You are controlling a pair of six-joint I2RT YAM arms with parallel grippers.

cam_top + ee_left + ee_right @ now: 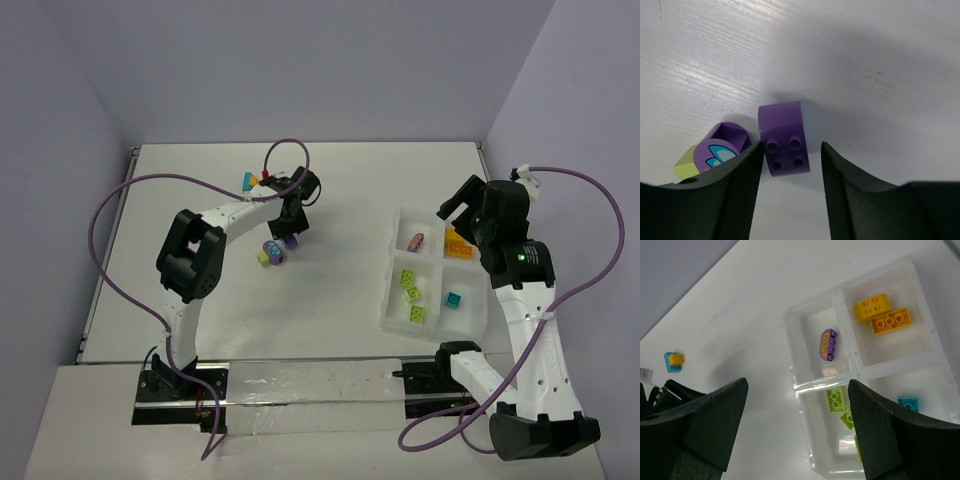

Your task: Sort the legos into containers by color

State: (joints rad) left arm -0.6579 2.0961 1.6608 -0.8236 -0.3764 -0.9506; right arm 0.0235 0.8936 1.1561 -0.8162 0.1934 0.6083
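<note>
Left tool (791, 165) stands with its jaws apart astride a purple lego (782, 137) on the desk (865, 60). Beside it, a round purple piece (722, 150) bears a teal print, perhaps petals. Right tool (797, 405) gapes wide above the tray (790, 325).

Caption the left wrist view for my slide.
Left gripper open astride a purple brick on the white table, a round purple piece and a lime brick beside it.
</note>
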